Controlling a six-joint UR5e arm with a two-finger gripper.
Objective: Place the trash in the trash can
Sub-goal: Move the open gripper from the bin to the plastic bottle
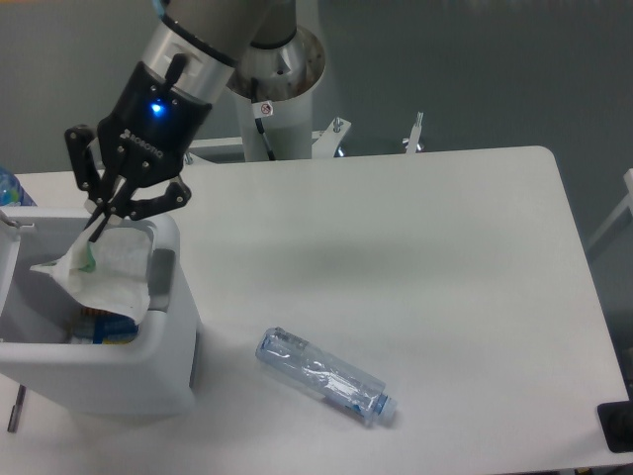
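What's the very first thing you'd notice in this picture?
The black gripper with its blue light, at upper left, holds a crumpled white wrapper that hangs over the open white trash can. Next you'd spot the crushed clear bottle lying on its side on the white table, near the front.

Wrapper [104, 272] over bin [168, 381]; bottle [324, 377] right.

Crinkled translucent-white plastic wrapper [107, 274], crushed clear glossy plastic bottle [324, 376] with ridged sides, smooth white plastic trash can [148, 368] with slight sheen, matt white surface [415, 267], matt black end effector [97, 226], brushed silver metal arm housing [203, 40]
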